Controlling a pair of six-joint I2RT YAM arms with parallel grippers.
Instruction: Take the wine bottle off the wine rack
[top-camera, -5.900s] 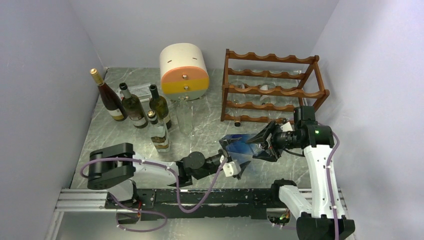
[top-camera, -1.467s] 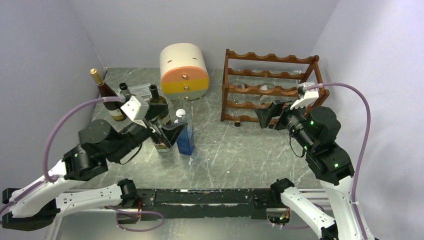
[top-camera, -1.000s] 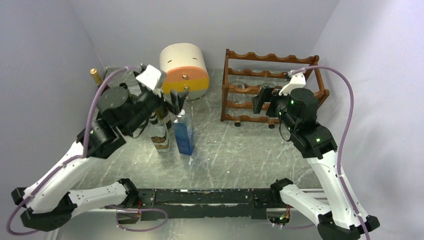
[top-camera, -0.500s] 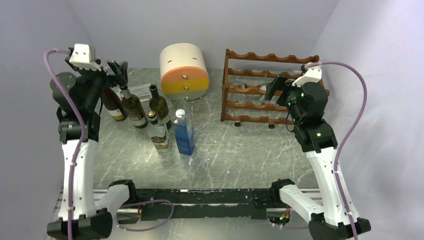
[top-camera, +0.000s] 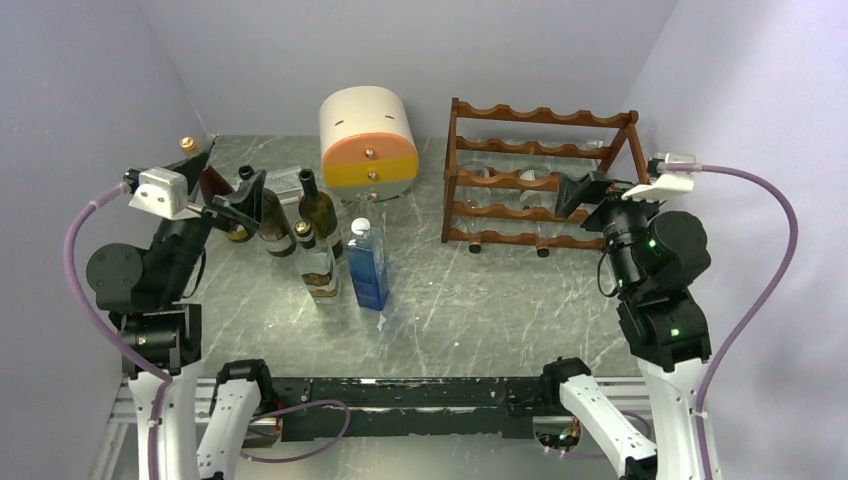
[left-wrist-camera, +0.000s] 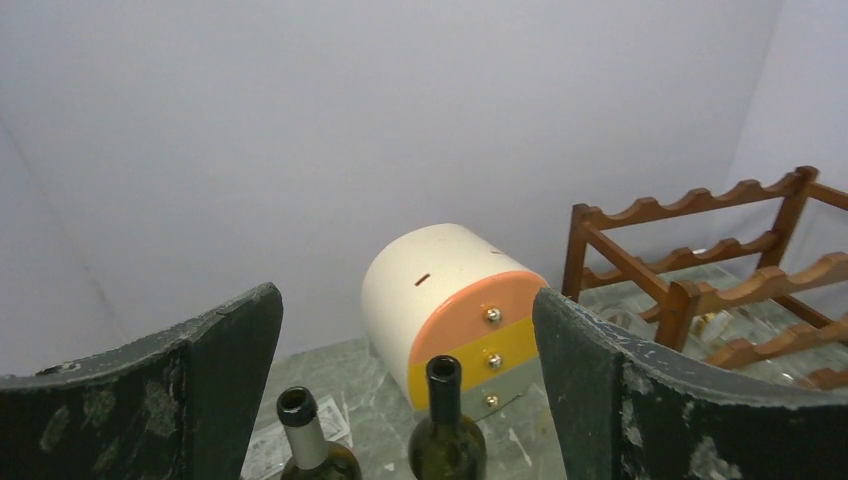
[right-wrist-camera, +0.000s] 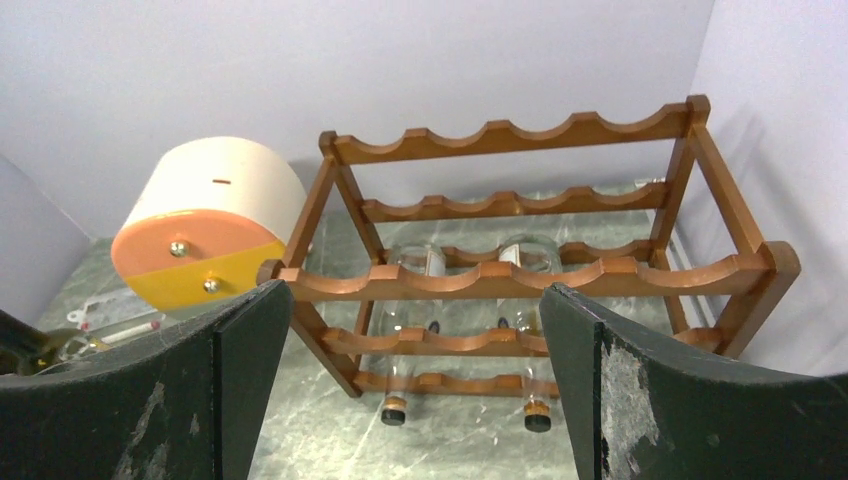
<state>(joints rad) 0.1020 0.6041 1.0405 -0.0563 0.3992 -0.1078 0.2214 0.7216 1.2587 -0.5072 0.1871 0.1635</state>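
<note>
Rack (right-wrist-camera: 520, 131): dark wood, wavy rails; two clear glass bottles (right-wrist-camera: 528, 250) lie inside.
Left claw (left-wrist-camera: 405, 300): wide apart, empty.
Right claw (right-wrist-camera: 415, 290): wide apart, empty.

Plain pale lavender walls (top-camera: 420, 50) enclose a grey marbled tabletop (top-camera: 450, 300), seemingly under soft even light.

- I see the wine rack (top-camera: 545, 178): dark reddish-brown wood with three tiers of wavy rails, upright at the table's (top-camera: 480, 300) back right.
- A first clear wine bottle (right-wrist-camera: 397, 407) and a second clear wine bottle (right-wrist-camera: 537, 419) lie side by side low in it, dark-capped necks pointing out the front.
</note>
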